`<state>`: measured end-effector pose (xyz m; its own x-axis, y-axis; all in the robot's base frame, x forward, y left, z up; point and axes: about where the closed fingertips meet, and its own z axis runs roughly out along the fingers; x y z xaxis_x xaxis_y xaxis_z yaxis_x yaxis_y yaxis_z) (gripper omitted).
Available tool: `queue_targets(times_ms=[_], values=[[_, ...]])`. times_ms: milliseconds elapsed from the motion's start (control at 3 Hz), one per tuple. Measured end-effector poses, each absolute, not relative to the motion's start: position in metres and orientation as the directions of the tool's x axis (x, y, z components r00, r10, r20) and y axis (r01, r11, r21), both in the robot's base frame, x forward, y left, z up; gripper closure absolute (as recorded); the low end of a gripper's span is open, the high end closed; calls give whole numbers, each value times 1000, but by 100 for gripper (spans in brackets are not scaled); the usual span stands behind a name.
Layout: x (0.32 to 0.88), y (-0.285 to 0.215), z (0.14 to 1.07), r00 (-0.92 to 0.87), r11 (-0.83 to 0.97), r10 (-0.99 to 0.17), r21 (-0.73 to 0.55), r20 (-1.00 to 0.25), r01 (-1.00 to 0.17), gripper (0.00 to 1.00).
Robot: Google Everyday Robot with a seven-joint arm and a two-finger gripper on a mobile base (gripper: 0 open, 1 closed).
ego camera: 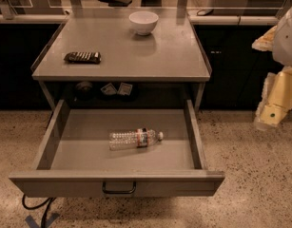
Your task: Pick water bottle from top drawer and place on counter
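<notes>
Small clear ribbed plastic water bottle (pixel 135 139) with a white cap and a reddish-dark label band lies on its side on the floor of the top drawer (pixel 64 186). It sits near the middle, its cap pointing right and slightly toward the back. This wide, shallow grey metal drawer is pulled fully out, and a dark metal pull handle (pixel 119 189) sits at the centre of its flat front panel.

Behind and above the drawer is the counter (pixel 174 56), a flat grey rectangular table top with slightly raised side edges. A round white bowl (pixel 143 22) stands near its back edge. A dark rectangular ridged bar (pixel 82 57) lies toward its left side, well apart from the bowl.

At the right edge of the view, the pale yellowish gripper (pixel 269 115) hangs at the end of the robot's arm above the speckled stone floor (pixel 250 175). It is to the right of the drawer and well apart from the water bottle, touching neither drawer nor counter. It is spread fully open.
</notes>
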<state>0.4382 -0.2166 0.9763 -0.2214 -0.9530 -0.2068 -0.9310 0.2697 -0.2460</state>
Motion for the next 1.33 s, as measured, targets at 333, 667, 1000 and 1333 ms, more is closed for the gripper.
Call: queue_targets(times_ms=[333, 667, 1000, 1333], values=[[438, -217, 976, -221, 270, -953, -246, -207, -931, 0], [443, -209, 965, -216, 267, -952, -245, -218, -932, 0], [450, -178, 923, -189, 246, -942, -190, -276, -950, 0], [455, -131, 869, -147, 196, -928, -111, -343, -974, 0]])
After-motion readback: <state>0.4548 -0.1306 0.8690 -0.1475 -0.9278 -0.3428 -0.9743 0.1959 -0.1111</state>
